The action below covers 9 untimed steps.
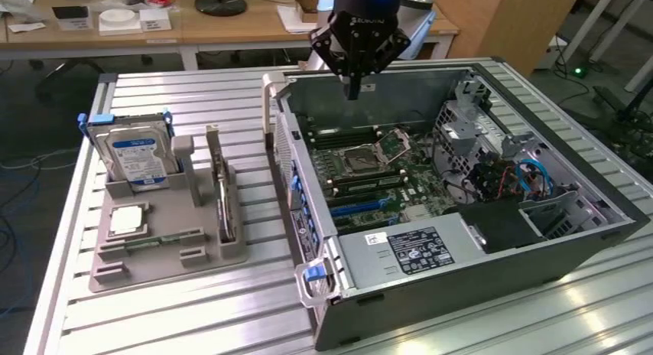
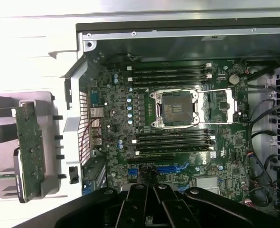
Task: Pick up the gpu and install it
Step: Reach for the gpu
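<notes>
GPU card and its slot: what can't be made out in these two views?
1. Exterior view: the thin dark gpu card stands edge-on in the grey plastic holder, so its faces and bottom connector are hidden.
2. Wrist view: the black end effector hides part of the green motherboard by the blue expansion slots.
3. Wrist view: the holder is cut off by the picture's edge.

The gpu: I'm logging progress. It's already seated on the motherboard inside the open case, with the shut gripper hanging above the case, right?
Not seated. The gpu stands on edge in the grey holder outside the case, as the exterior view shows. The rest holds: the case is open and the shut gripper hangs above it.
</notes>
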Motion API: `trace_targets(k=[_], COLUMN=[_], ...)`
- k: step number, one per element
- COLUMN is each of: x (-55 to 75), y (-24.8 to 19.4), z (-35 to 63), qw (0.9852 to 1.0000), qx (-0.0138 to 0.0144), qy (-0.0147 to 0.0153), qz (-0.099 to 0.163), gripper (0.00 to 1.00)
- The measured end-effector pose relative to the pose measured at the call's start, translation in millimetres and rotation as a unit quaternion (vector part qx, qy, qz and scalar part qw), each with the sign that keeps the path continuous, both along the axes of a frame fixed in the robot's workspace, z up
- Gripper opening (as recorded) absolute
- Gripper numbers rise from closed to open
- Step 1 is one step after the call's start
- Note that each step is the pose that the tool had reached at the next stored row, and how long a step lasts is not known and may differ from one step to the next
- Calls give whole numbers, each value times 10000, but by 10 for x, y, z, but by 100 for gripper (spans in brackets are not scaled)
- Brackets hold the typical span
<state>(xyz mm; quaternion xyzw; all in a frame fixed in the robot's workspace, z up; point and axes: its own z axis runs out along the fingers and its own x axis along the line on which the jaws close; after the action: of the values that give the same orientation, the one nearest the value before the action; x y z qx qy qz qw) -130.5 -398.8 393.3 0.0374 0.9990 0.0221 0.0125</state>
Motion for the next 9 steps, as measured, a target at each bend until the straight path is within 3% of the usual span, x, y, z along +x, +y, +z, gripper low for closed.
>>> trace_targets(k=[9], x=[-70], y=[0], z=[0], qw=[10000], qx=[0], qy=[0], qz=[0], gripper=[11])
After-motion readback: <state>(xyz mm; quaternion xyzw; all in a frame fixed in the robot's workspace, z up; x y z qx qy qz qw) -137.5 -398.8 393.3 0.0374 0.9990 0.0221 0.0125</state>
